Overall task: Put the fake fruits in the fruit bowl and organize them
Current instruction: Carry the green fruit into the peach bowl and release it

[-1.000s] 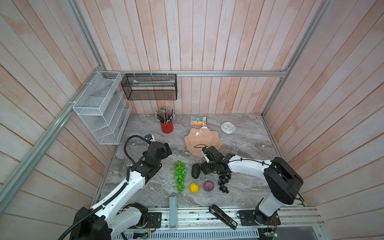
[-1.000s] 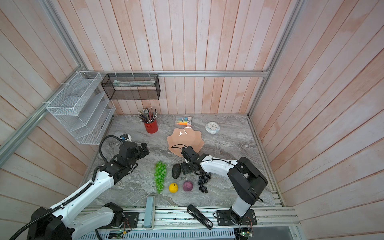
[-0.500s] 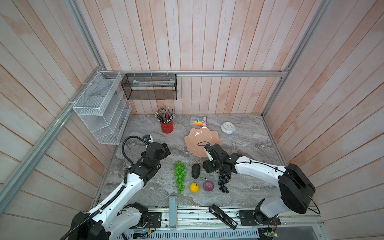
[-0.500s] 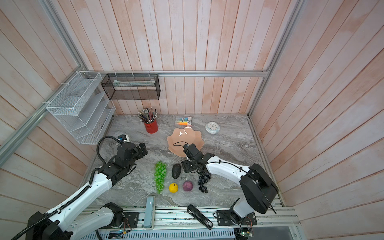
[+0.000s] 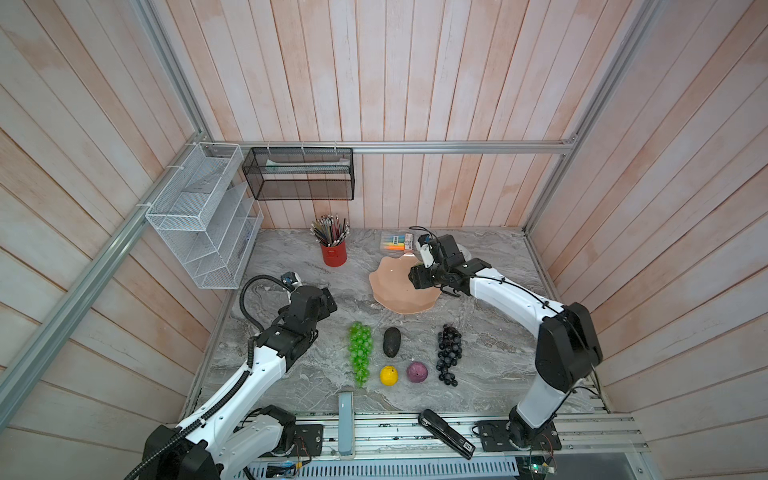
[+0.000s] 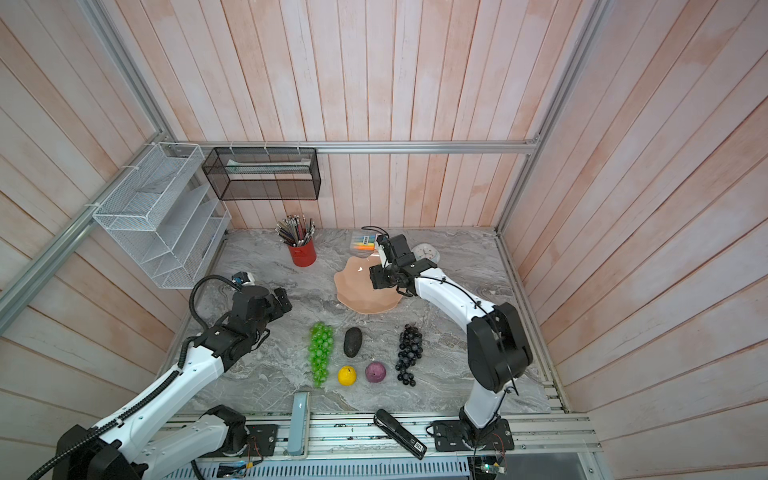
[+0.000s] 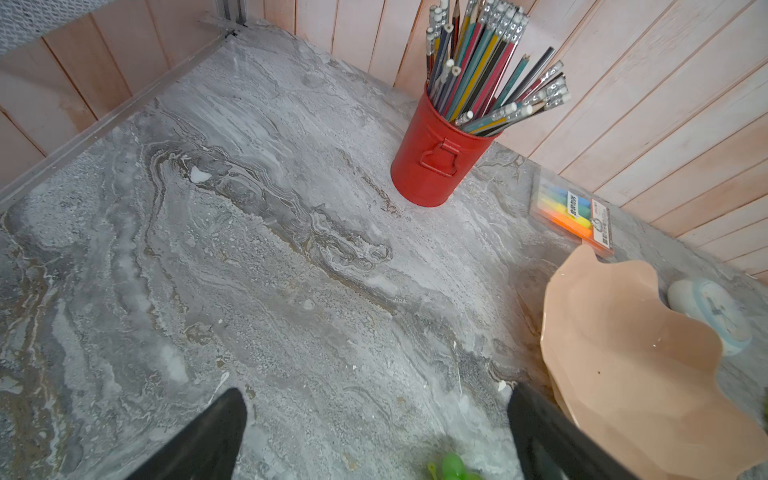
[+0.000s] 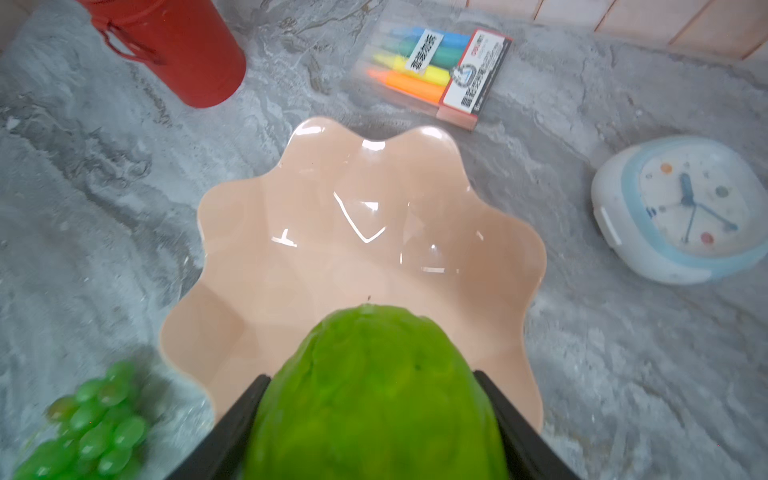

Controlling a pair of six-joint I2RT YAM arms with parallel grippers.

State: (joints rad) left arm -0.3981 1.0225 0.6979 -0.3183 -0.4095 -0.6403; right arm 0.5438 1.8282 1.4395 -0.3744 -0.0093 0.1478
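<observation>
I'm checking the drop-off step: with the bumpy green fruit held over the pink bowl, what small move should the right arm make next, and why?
Probably ease the right gripper down a little before letting go. Its jaws are shut on the bumpy lime-green ball, which hangs over the empty fruit bowl; a short descent should keep it from bouncing out.

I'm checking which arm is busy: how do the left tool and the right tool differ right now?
The left tool is wide open and empty; the right tool is closed on the bumpy lime-green fruit. The left tool is over the table; the right tool is over the fruit bowl. Both have black fingers.
</observation>
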